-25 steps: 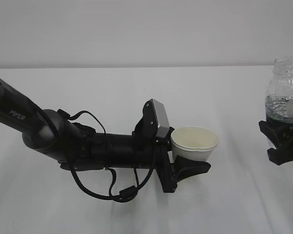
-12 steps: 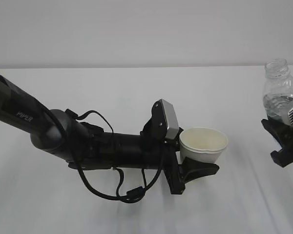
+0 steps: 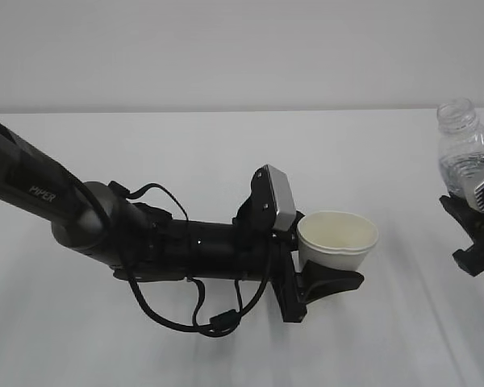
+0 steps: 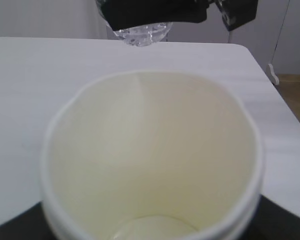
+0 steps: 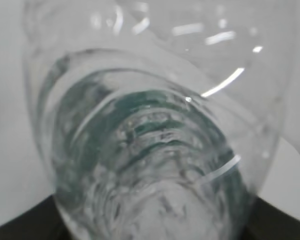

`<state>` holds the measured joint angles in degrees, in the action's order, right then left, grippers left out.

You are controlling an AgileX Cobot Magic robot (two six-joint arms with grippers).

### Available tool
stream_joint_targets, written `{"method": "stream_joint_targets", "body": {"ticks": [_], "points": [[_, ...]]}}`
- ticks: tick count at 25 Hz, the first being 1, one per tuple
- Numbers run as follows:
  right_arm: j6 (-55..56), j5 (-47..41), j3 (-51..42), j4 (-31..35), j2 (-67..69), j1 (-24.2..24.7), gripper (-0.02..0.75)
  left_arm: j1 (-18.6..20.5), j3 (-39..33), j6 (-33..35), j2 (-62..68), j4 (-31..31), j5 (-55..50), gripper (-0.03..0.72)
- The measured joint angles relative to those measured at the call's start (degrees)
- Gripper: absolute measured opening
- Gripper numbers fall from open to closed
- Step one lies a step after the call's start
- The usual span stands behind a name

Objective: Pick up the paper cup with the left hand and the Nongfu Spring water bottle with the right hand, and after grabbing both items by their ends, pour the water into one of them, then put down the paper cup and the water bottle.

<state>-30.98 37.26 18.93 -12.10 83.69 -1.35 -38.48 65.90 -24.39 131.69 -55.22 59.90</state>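
My left gripper [image 3: 329,280] is shut on the lower part of the white paper cup [image 3: 339,239], holding it upright above the table with its mouth up. In the left wrist view the paper cup [image 4: 150,150] fills the frame and its cream inside looks dry. At the right edge, my right gripper [image 3: 470,219] is shut on the base of the uncapped Nongfu Spring water bottle [image 3: 465,153], which leans slightly left, well apart from the cup. A little water [image 3: 465,176] lies low in it. The right wrist view shows only the bottle [image 5: 150,150], ribbed with a green band.
A white table [image 3: 185,355] runs back to a pale wall [image 3: 226,48]. The left wrist view shows the table's right edge [image 4: 277,100], with brown floor [image 4: 295,90] beyond it. The bottle's base [image 4: 142,34] and the right gripper [image 4: 155,12] sit at the top of that view.
The left arm carried the cup to the right, then nearly stopped. The right gripper shifted right and the bottle tipped a little to the left.
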Motion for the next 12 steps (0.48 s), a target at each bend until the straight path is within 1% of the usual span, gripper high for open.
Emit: {"method": "stream_joint_targets", "body": {"ticks": [12], "points": [[-10.5, 0.0, 0.0, 0.1, 0.0, 0.0, 0.410, -1.7, 1.0, 0.0, 0.0, 0.1, 0.6, 0.446]]}}
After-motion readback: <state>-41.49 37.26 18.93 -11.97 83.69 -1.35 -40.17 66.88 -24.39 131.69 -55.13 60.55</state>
